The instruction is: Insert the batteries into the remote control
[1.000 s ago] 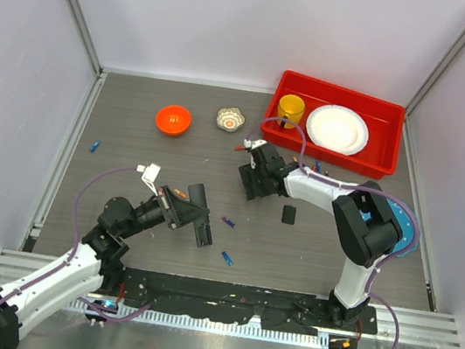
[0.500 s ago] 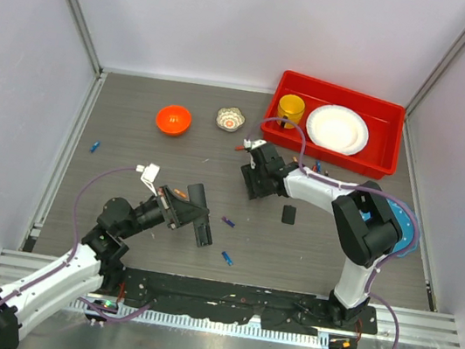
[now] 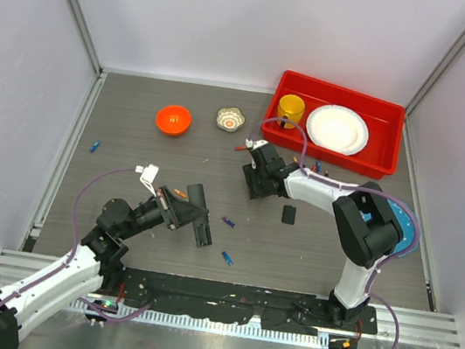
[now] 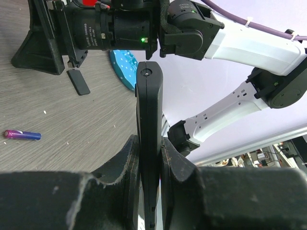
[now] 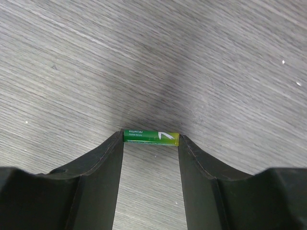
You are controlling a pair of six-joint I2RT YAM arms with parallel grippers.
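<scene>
Running far-to-near in the overhead view, the remote control [image 3: 202, 227] has its long axis set across the left gripper [image 4: 149, 151], its near end aimed at the arm bases. It sits well to the left of the red bin [image 3: 339, 87] and nearer the bases than the bin. From the left wrist it shows edge-on, the two fingers [image 4: 125, 160] pressed against its flat faces. One end, marked with a small round dimple, reaches past them toward the right arm. The left jaws are clamped on it.

The right gripper [image 5: 151, 143] stands just off the bin's front left corner, tips down at the table. One green battery [image 5: 151, 136] lies flat on the tabletop, its long axis running straight from one fingertip to the other. Each end touches a tip, so these jaws pinch it end to end.

The bin holds two things: one yellow cup [image 3: 291, 109] at its left end and one white plate [image 3: 337, 129] just right of the cup. Left of the bin stand two bowls, one small patterned bowl [image 3: 230, 119] and, farther left, one orange bowl [image 3: 173, 118]. What the patterned one holds is too small to tell.

One purple battery [image 3: 228, 222] and one blue battery [image 3: 226, 258] lie well in front of the bin, off to its left. A second blue one [image 3: 94, 146] lies far left of the bin. More batteries [image 3: 318, 167] lie along the bin's front wall, too small to count. One small flat black piece [image 3: 289, 214] lies in front of the bin, and one blue disc [image 3: 404, 230] in front of its right end
</scene>
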